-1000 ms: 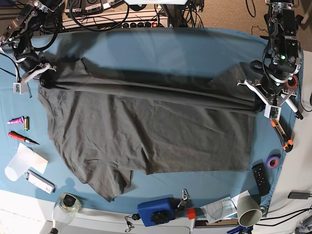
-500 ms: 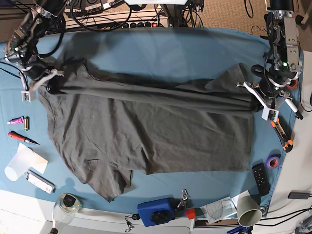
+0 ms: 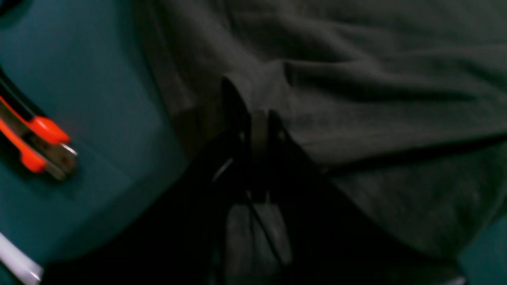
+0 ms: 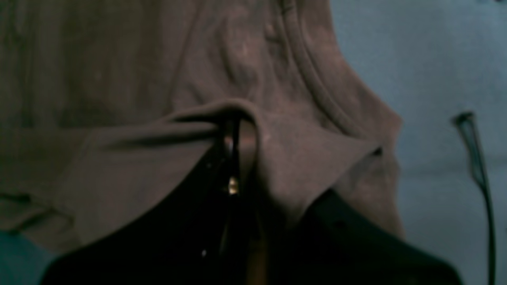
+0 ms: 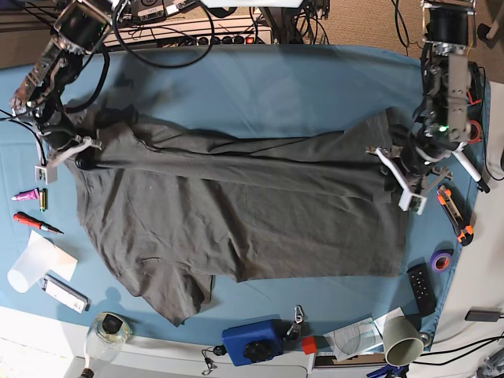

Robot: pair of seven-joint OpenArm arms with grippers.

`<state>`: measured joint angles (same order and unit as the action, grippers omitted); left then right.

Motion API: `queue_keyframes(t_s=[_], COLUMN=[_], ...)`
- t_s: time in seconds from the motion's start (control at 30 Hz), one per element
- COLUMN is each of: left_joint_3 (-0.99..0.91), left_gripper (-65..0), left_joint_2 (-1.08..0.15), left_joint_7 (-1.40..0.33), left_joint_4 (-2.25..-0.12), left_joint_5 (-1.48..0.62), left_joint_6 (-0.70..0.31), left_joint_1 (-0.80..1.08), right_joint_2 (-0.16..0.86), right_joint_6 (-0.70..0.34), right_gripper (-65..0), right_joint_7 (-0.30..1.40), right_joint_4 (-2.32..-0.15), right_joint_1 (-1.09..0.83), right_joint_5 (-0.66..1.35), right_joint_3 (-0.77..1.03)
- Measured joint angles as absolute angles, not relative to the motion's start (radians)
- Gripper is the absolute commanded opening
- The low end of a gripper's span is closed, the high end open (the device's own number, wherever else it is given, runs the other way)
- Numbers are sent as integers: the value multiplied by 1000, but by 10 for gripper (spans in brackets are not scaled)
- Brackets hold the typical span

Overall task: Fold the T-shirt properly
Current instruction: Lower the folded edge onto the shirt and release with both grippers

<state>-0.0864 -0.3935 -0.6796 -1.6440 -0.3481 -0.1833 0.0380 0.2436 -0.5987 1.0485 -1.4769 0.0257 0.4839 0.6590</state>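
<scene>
The dark grey T-shirt (image 5: 236,213) lies spread across the blue tablecloth (image 5: 276,87), and its far edge forms a long ridge between both arms. At the shirt's right edge in the base view, my left gripper (image 5: 399,178) is shut on a pinch of the fabric (image 3: 356,111). The left wrist view shows cloth between the left gripper's (image 3: 255,118) dark fingers. At the shirt's left end my right gripper (image 5: 77,158) is shut on it too. In the right wrist view the cloth (image 4: 297,158) drapes over the right gripper (image 4: 235,126), close to a stitched hem.
An orange box cutter (image 5: 455,214) lies just right of my left gripper, with purple tape (image 5: 441,261), a remote (image 5: 420,288) and a cup (image 5: 403,340) nearer the front. A red screwdriver (image 5: 35,224) and small items lie at the left edge. A blue box (image 5: 252,340) sits at the front.
Both grippers have carried the shirt's far edge toward the table's front. The arm on the right also shifted inward. The stretched ridge between them has slackened.
</scene>
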Motion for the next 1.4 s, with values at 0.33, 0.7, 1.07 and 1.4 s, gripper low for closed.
queue_keyframes(t_s=[0.33,0.7,1.07,1.4], left_joint_3=[-82,-82,-85,-88], left_gripper=[-650,-392,-392,-392], left_joint_2=[-394,-397,-397,-397], left_joint_7=[-717,-737,-966,-1079], left_joint_4=[-1645,-1651,-1848,-1852], left_joint_5=[-326,-324,-265,-270], left_joint_6=[-135,-134,-36,-22], left_joint_1=[-17,-17,-7,136], right_joint_2=[244,244,250,294], right_joint_6=[-599,-639,-640,-635], right_gripper=[-650,-434,-435,-435], right_joint_7=[1054,1088,1134,1148], right_joint_4=[-1414,-1414,-1415,-1415], right_joint_1=[102,102,131,132], right_joint_5=[486,506,586,573], right_joint_3=[658,658,660,660])
